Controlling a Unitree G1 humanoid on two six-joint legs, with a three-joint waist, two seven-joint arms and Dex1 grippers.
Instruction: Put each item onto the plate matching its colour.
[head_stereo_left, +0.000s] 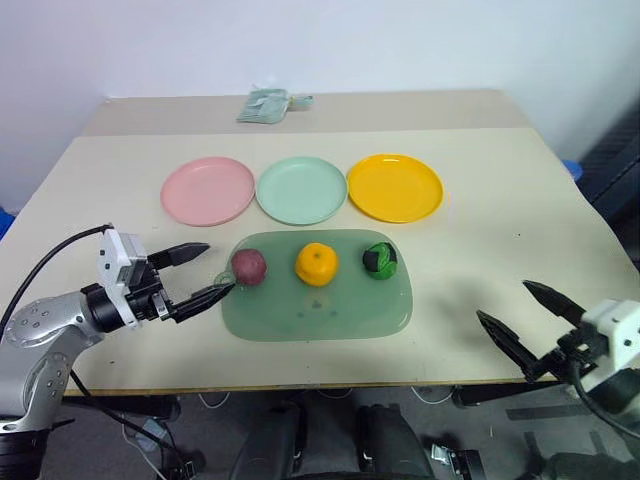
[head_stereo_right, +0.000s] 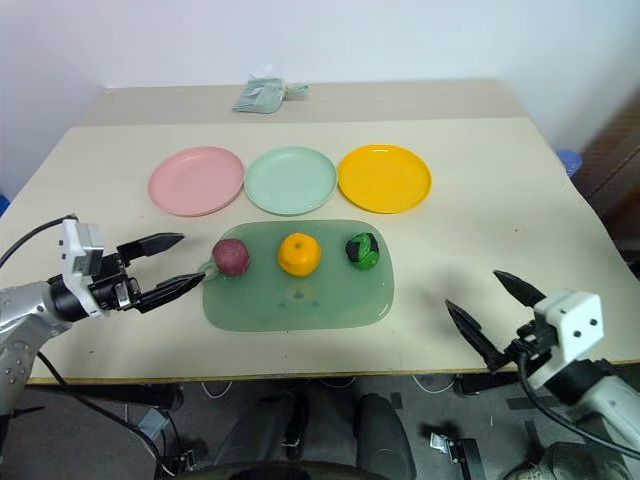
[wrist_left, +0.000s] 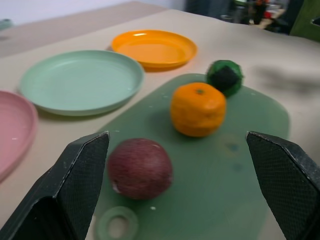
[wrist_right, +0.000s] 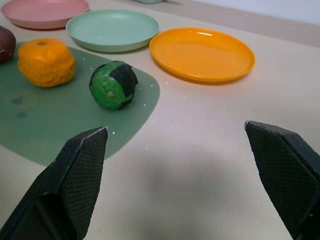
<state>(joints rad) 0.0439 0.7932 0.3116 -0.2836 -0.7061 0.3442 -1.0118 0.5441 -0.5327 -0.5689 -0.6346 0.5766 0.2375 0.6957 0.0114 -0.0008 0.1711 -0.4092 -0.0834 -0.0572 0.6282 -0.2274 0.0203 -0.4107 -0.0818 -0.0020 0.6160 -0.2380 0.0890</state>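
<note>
While both arms wait at the near edge of the beige table (head_stereo_left: 480, 250), all three items sit in a row on the translucent green tray (head_stereo_left: 320, 310), none on a plate. At the robot's left end of that row is the dark purple-red ball (head_stereo_left: 249, 267), right by the tray's small ring tab. The orange fruit (head_stereo_left: 316, 264) takes the middle, and the green ball with black patches (head_stereo_left: 380, 259) sits at the right end, close to the tray's far right corner. None of them touches its neighbour.

Beyond the tray, three plates line up side by side: the pink plate (head_stereo_left: 208, 190) on the left, the mint green plate (head_stereo_left: 301, 189) in the centre, the yellow plate (head_stereo_left: 395, 186) on the right. Each one is bare. Further back, a small pale green cloth-like bundle (head_stereo_left: 265, 105) lies near the far edge.

Now the left gripper (head_stereo_left: 200, 272): fingers spread wide, holding nothing, pointing at the purple-red ball from just off the tray's left edge, its nearer fingertip almost at the ring tab. In the left wrist view the ball sits between the two black fingers (wrist_left: 75, 185), untouched.

Over on the right, the right gripper (head_stereo_left: 525, 320) hangs at the table's near right corner, also wide open and empty, well apart from the tray, angled in toward the green ball.
</note>
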